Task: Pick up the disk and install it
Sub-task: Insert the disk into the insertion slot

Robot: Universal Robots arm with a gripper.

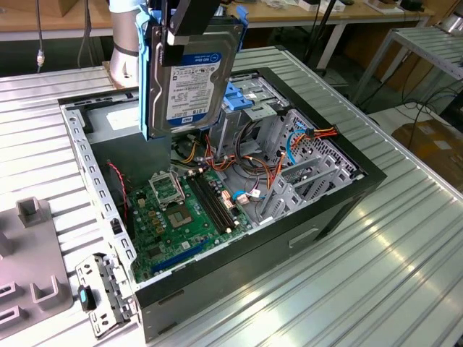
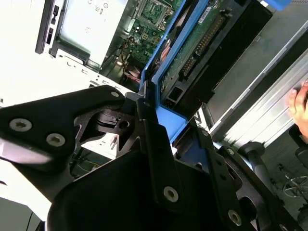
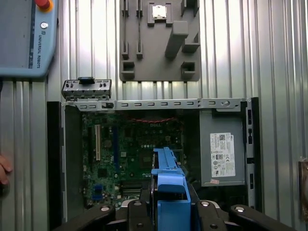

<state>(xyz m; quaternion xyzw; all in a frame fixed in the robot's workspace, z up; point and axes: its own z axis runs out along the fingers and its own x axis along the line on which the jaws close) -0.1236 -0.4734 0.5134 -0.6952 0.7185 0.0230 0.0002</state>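
Observation:
My gripper (image 1: 189, 30) is shut on the disk (image 1: 192, 76) and holds it upright by its upper end. The disk is black and silver, with a white label, a blue band and blue side rails. It hangs above the back of the open computer case (image 1: 347, 189), over the motherboard (image 1: 181, 210) and beside the drive cage (image 1: 244, 101) with the blue plastic top. In the first wrist view the disk (image 3: 169, 190) shows edge-on, its blue rail over the motherboard (image 3: 127, 149). In the second wrist view the disk's green underside (image 2: 195, 41) runs away from the black fingers (image 2: 156, 159).
A grey power supply box (image 3: 222, 154) with a white sticker sits inside the case. A grey fixture plate (image 3: 159, 43) and a metal bracket (image 3: 86, 89) lie on the ribbed table beside it. A teach pendant (image 3: 24, 38) lies further off. A person's hand (image 2: 299, 103) rests near the case.

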